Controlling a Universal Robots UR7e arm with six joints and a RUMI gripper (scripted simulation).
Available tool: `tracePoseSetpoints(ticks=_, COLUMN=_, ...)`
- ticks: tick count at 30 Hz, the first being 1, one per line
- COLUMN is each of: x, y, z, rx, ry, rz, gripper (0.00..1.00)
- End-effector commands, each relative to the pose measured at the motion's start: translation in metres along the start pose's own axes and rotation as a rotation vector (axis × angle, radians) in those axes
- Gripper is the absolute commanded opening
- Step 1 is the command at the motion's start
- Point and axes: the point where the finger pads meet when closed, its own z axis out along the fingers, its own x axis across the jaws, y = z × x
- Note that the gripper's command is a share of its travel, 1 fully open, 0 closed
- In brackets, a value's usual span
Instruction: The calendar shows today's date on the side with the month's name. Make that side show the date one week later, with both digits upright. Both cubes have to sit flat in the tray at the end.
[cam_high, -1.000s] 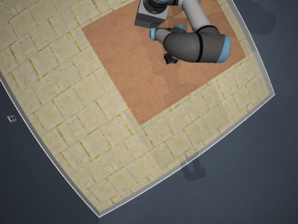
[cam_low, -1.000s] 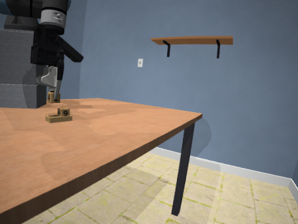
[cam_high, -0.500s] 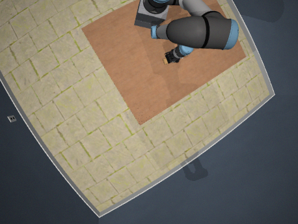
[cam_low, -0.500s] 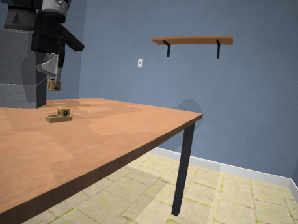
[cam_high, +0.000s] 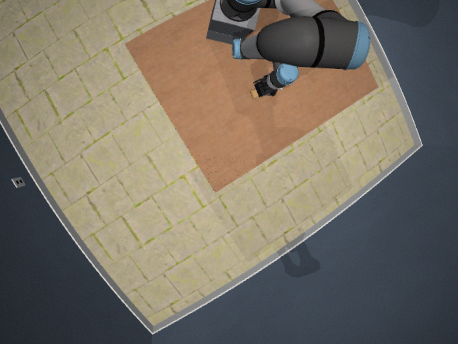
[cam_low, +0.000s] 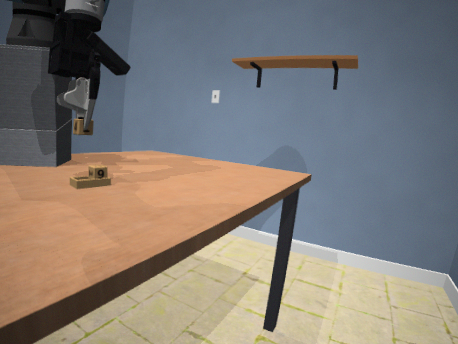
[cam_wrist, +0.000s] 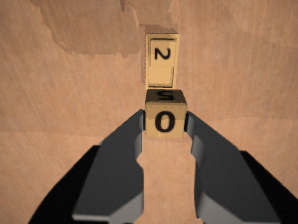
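While the gripper (cam_high: 257, 92) (cam_low: 84, 127) (cam_wrist: 163, 112) is well above the surface (cam_high: 200, 110) (cam_low: 165, 200) (cam_wrist: 65, 165), its fingers are narrowly parted and closed on the opposite sides of the raised cube (cam_low: 80, 127) (cam_wrist: 156, 131). The tray (cam_low: 90, 184) (cam_wrist: 147, 65) lies below; its long axis runs left to right in the exterior view and away from the fingers in the wrist view. The seated cube (cam_low: 101, 173) (cam_wrist: 162, 57) occupies the right end, with a 9 toward the exterior camera. The left end is vacant and, in the wrist view, is the end nearest the raised cube. That alignment governs placement: the coming move should probably turn the required digit upright toward the month side, set the cube square to the long axis, then lower it into the vacant end. A skewed descent could catch the rim or seated cube.
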Motion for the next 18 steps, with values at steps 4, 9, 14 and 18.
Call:
tracePoseSetpoints(ticks=4, x=-0.0002, y=-0.001, z=-0.0007, rx=0.0, ry=0.0, rz=-0.003, gripper=0.11)
tracePoseSetpoints(ticks=9, x=0.0, y=-0.0017, z=-0.0006, rx=0.0, ry=0.001, rz=-0.014, gripper=0.11)
tracePoseSetpoints(ticks=14, x=0.0003, y=-0.0023, z=-0.0004, rx=0.0, ry=0.001, rz=-0.03, gripper=0.11)
tracePoseSetpoints(ticks=18, x=0.0008, y=-0.0038, z=0.0001, rx=0.0, ry=0.001, rz=-0.066, gripper=0.11)
